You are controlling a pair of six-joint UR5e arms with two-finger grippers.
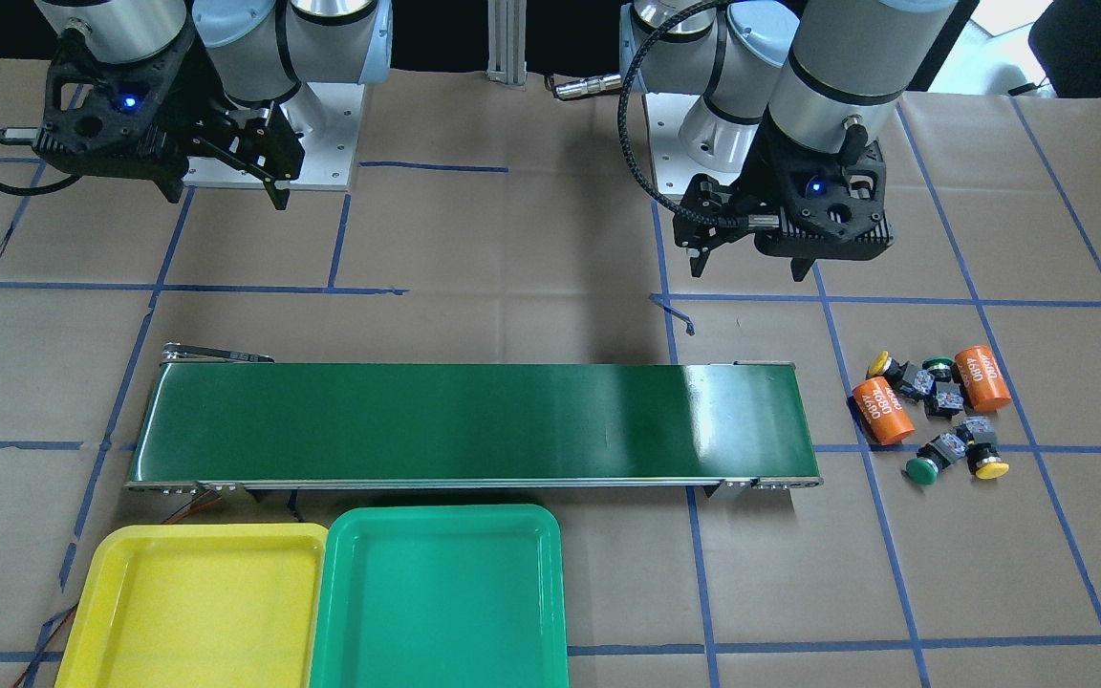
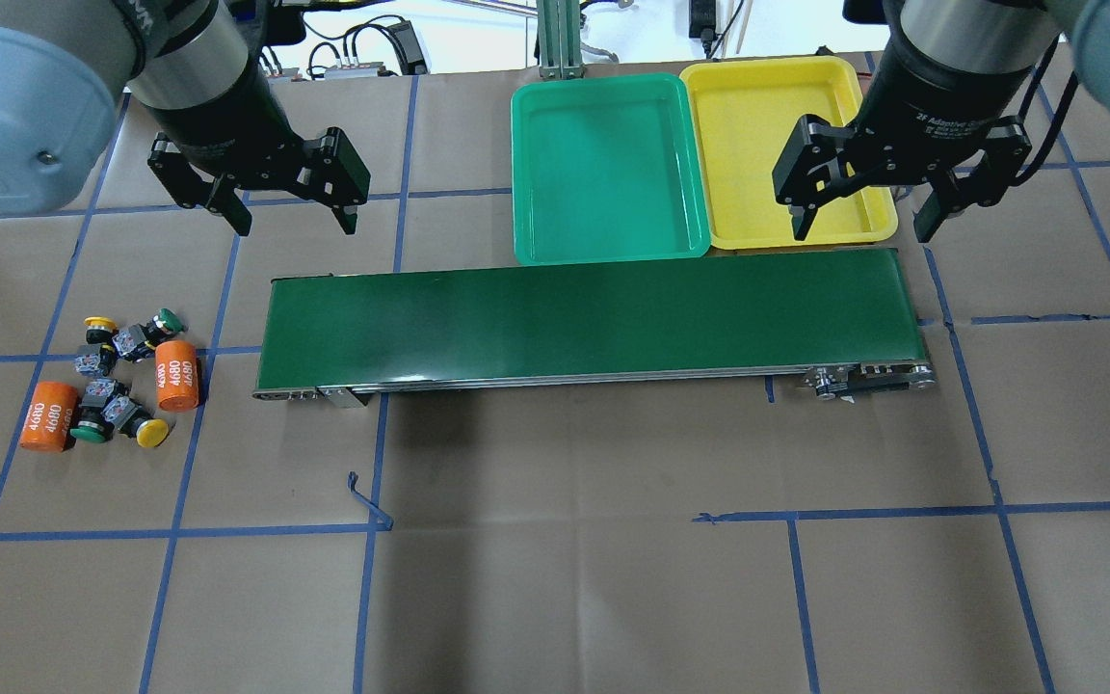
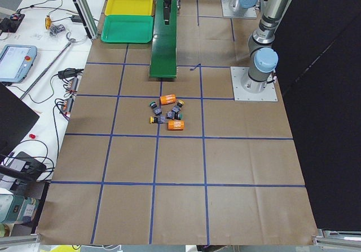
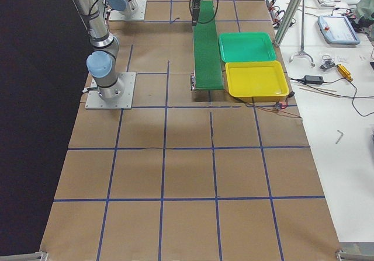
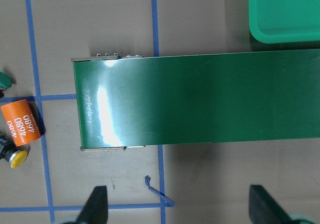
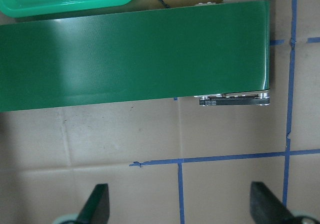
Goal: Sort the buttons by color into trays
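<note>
at the left of the overhead view the four buttons [image 2: 121, 413] lie huddled on the table [image 2: 555, 598], mixed in with two orange cylinders [image 2: 177, 376]. each button rests on its side with its long axis flat on the paper. the caps turn outward and the blue-and-black blocks meet in the middle. the far yellow button [image 2: 99, 325] points far. the far green button [image 2: 166, 320] points far and right. the near green button [image 2: 86, 434] points near and left, and the near yellow button [image 2: 152, 434] near and right.

next to the right hangs the left gripper [image 2: 295, 224], its fingers spread wide with nothing between them. from those fingers the huddle lies to the left and nearer to the robot. we judge the far green button the closest pick. its axis runs on a diagonal, so the wrist probably has to turn for the fingers to close across the black body. one orange cylinder sits just beside it, which leaves little room.

the conveyor belt [image 2: 584, 313] stretches rightward from there. on its far side sit the green tray [image 2: 518, 183] and, just beside it on the right, the yellow tray [image 2: 767, 67]. neither tray holds a button yet.

the right gripper [image 2: 860, 229] hangs at the belt's right end, fingers also parted and holding nothing. it is well apart from the buttons, so we take the left arm as the one to reach.
</note>
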